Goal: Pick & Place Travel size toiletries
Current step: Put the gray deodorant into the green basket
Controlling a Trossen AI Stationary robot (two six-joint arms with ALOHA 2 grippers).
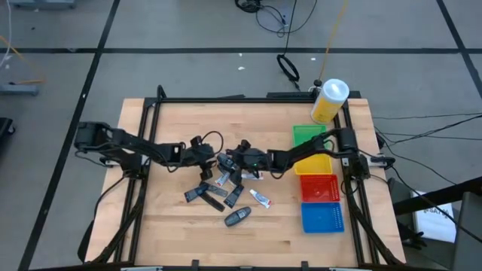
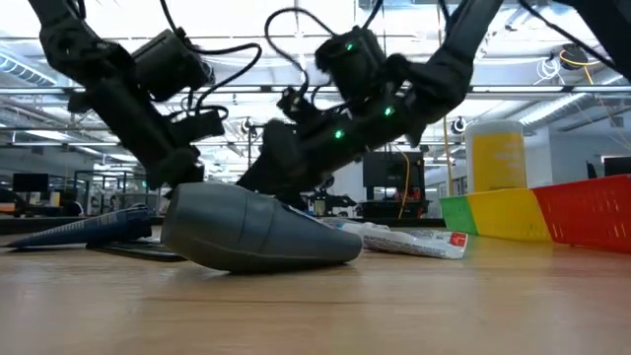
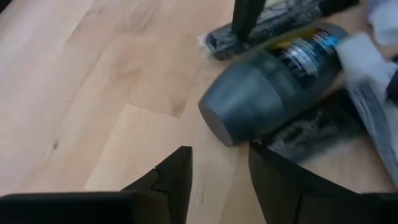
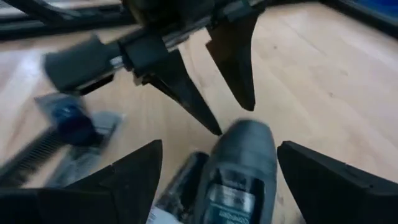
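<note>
Several toiletries lie in a loose pile at the table's middle: dark oblong pieces, one of them apart on the near side, and white tubes. My left gripper and right gripper face each other low over the pile, both open. A dark grey bottle lies on its side. The left gripper stands at its cap end. The right gripper has a finger on either side of the same bottle, apart from it.
Green, yellow, red and blue trays stand in a row along the table's right side. A big yellow white-capped bottle stands at the far right corner. Bare wood lies near and left.
</note>
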